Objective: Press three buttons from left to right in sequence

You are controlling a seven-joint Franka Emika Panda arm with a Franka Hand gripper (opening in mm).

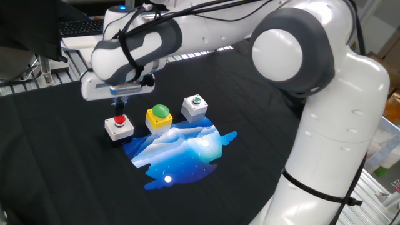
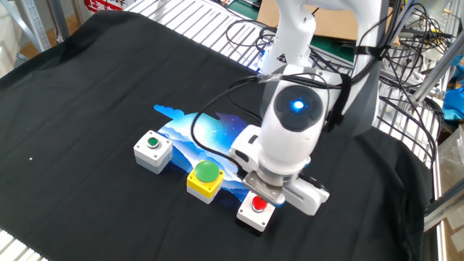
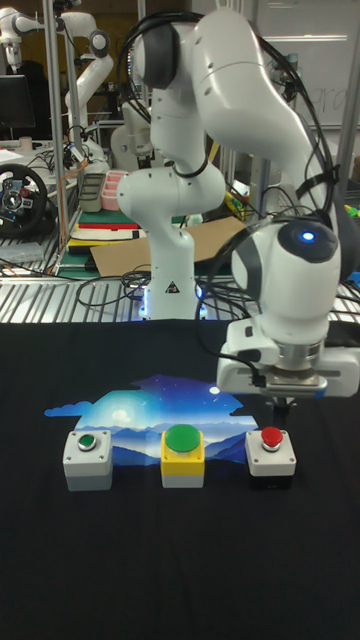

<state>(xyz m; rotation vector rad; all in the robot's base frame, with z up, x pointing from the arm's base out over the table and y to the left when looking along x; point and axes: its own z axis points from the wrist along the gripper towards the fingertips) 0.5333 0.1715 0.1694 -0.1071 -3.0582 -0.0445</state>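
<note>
Tall fixed view: buttons (image 3: 180, 455) aligned sideways (caps up).

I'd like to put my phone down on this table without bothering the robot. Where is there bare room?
The black cloth is bare in front of the button row and out to both sides. It is crowded at the row itself: the red button under the gripper, the yellow box with the green dome, the small green button, and the blue print beside them.

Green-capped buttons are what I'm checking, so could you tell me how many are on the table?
2. The big green dome on a yellow box sits in the middle of the row; the small green cap on a white box sits at the end farthest from the gripper. None seems hidden.
</note>
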